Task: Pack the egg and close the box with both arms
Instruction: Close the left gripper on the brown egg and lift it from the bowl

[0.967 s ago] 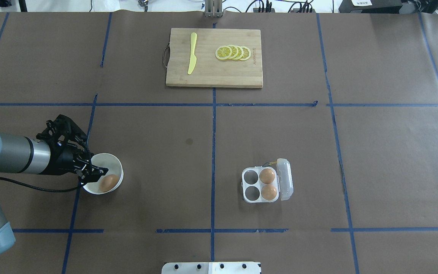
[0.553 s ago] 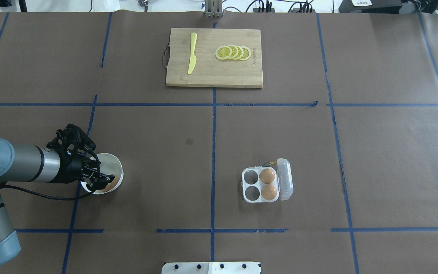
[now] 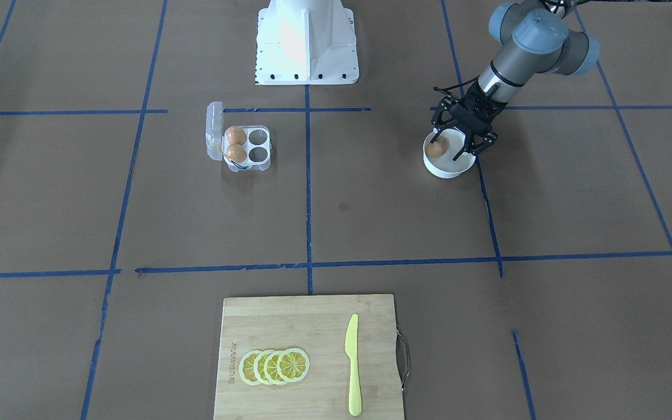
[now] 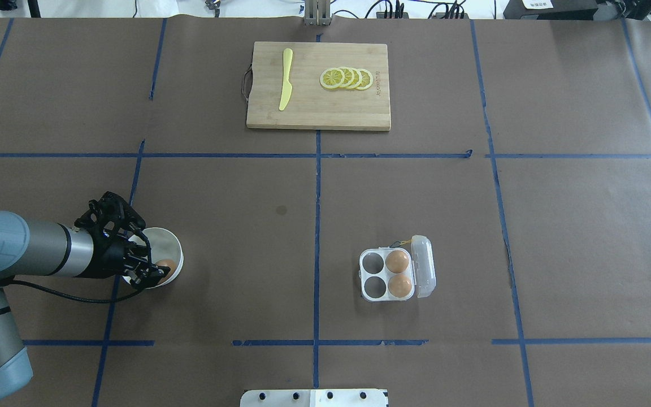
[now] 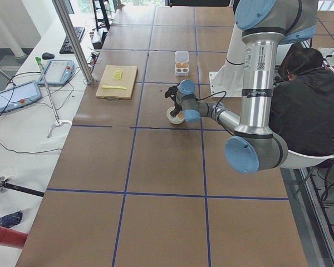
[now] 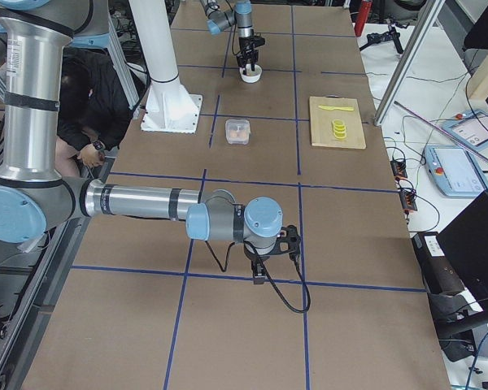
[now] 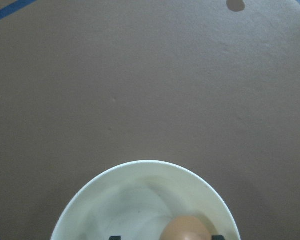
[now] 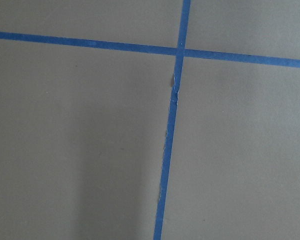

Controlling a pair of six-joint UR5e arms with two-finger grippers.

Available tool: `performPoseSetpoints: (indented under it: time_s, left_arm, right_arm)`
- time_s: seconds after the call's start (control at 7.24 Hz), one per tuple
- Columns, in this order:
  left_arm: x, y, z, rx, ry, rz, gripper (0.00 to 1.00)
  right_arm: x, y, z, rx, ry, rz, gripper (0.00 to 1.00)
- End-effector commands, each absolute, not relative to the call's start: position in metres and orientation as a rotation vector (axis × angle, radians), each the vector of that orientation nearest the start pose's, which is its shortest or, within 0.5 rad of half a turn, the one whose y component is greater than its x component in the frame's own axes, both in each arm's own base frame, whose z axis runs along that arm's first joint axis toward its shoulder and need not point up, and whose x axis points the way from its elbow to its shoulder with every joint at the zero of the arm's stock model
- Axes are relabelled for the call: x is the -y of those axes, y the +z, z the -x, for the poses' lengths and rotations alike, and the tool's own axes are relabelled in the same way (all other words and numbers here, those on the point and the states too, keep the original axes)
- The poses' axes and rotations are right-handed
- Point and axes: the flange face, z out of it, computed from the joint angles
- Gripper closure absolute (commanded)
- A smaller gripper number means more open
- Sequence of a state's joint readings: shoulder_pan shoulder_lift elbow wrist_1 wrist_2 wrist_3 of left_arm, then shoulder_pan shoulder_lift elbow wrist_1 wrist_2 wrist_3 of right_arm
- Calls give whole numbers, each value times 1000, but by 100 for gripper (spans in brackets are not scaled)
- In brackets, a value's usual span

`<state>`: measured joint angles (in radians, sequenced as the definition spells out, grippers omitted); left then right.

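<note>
The egg [image 4: 168, 265] lies in a round white bowl [image 4: 173, 241] at the table's left; it also shows in the front view [image 3: 436, 147] and the left wrist view [image 7: 187, 229]. My left gripper [image 4: 153, 272] is open and reaches down into the bowl, its fingers on either side of the egg, not closed on it. The box [image 4: 372, 262] stands open to the right of centre, lid [image 4: 422, 265] folded back, with two eggs [image 4: 397, 261] in the cups beside the lid and two cups empty. My right gripper [image 6: 270, 264] shows only in the exterior right view; I cannot tell if it is open or shut.
A wooden cutting board [image 4: 359, 110] with a yellow knife [image 4: 286, 79] and lemon slices [image 4: 347, 78] lies at the far middle. The white pedestal base [image 3: 307, 41] stands at the robot's side. Blue tape lines cross the brown table.
My left gripper has come a little further down at the bowl, so its fingers now stand around the egg. The box and its eggs have not moved.
</note>
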<state>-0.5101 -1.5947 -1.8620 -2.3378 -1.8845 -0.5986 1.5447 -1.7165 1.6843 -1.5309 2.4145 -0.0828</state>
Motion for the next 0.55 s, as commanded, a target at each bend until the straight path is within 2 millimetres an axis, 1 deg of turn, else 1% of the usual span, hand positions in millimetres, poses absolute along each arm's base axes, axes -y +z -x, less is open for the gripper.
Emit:
performPoseSetpoints:
  time_s: [0.0,0.14,0.28,0.41]
  left_arm:
    - [339,422,-399,-999,587,-522,32]
    - [336,427,-404,-995,593,-509,32]
    - [337,432,-407,-988,594,-503,33]
    - [338,431,-407,-989,594,-505,36]
  right_arm:
    - [432,662,-48,844,-104,-29,0]
    - [432,663,-48,844,-103,-28,0]
    - [431,665,-48,844,-101,-23,0]
    - [431,666,-48,844,-102,-23,0]
